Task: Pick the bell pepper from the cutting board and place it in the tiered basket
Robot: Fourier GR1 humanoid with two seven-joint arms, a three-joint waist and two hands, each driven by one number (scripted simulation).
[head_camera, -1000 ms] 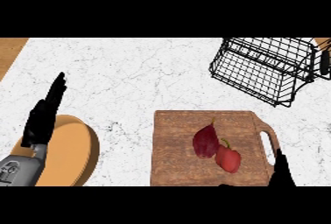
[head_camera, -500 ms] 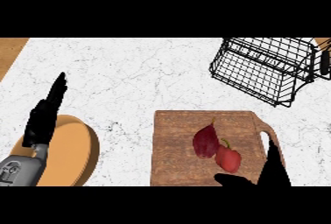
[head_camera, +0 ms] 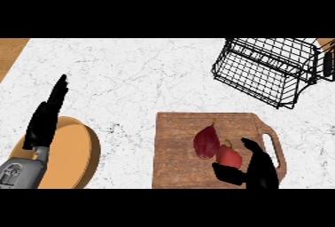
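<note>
**Right hand at the pepper, cutting board lower right**

I read the head view. The white marbled tabletop [head_camera: 144, 84] has a strip of wood showing at its upper left corner. The wide middle stretch of the tabletop, from the left hand across to the basket, carries nothing and leaves room to move.

The cutting board [head_camera: 177, 150] lies lower right, brown wood, with its handle slot on the right side. Its near edge runs to the bottom of the view. The black wire tiered basket [head_camera: 268, 71] sits at the upper right, well apart from the board, with bare tabletop between them.

2 items lie on the board, touching or nearly so: a dark purple-red pointed vegetable [head_camera: 207, 142] and, just to its right, the bell pepper [head_camera: 228, 156], red with a short green stem. The pepper sits in the right half of the board, toward the near edge.

The right hand [head_camera: 258, 173] comes in from the lower edge. Its thumb lies just below the pepper and its fingers [head_camera: 252, 145] rise along the pepper's right side, spread around it; I cannot tell whether they touch.

The left hand [head_camera: 46, 119] rests open at the left, fingers straight and up, over the rim of an orange plate [head_camera: 78, 155].
</note>
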